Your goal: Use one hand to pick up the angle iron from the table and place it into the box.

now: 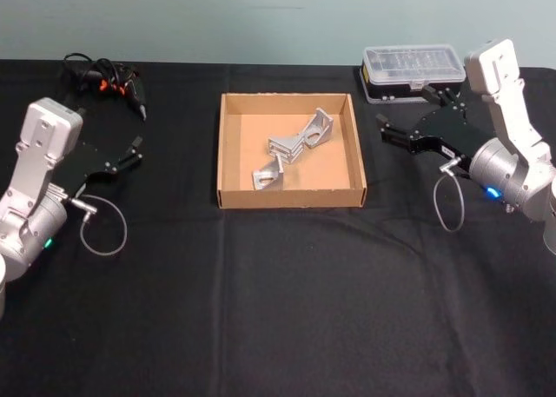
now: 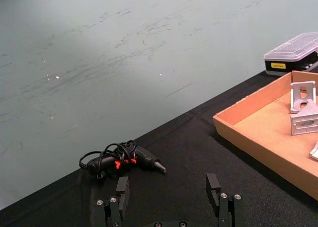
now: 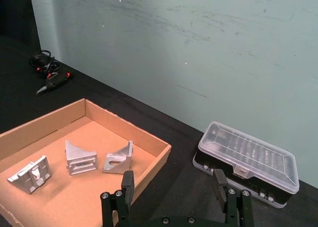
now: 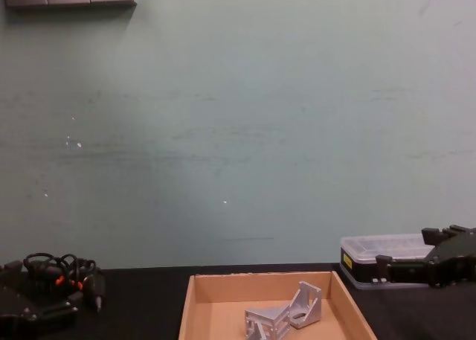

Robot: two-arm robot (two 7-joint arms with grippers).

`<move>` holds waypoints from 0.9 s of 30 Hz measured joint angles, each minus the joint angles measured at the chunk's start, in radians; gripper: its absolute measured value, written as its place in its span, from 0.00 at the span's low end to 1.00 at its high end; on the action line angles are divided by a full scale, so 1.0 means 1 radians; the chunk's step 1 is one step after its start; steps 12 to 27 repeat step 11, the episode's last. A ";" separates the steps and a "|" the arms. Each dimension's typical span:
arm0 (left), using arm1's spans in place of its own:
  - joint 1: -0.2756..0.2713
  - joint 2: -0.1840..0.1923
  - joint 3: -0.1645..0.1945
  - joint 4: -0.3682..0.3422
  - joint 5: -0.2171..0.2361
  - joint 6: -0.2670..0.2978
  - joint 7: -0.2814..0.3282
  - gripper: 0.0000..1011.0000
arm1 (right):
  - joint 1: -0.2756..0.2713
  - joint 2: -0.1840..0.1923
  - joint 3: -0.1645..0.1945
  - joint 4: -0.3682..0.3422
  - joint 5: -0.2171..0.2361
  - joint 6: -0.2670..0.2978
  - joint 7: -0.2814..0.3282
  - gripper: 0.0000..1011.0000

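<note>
Both grippers – left (image 1: 132,151), right (image 1: 408,119) – hang spread and empty beside the box (image 1: 228,145), which already holds three brackets (image 1: 291,148) – best to pull clear gently

Holding both arms low at the sides, elbows out, forearms angling inward toward the middle. Left gripper (image 1: 135,150) hovering over the left part of the tabletop (image 1: 278,310), jaws spread wide and empty, black fingers (image 2: 122,188) standing parallel with a clear gap between them. Right gripper (image 1: 404,116) reaching in from the right at about the same height, likewise parted and gripping nothing, its fingers (image 3: 127,183) well apart. Silver-grey wrist housings sitting behind each black palm, a thin cable looping down from each wrist. Right gripper also showing at the right edge of the chest view, pointing left.
</note>
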 joint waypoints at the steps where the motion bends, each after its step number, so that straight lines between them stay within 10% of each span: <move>1: 0.000 0.000 0.000 0.000 0.000 0.000 0.000 1.00 | 0.000 0.000 0.000 0.000 0.000 0.000 0.000 0.99; 27: 0.000 0.000 0.000 0.000 0.000 0.000 0.000 1.00 | 0.001 0.000 -0.001 -0.001 0.001 0.000 0.002 0.99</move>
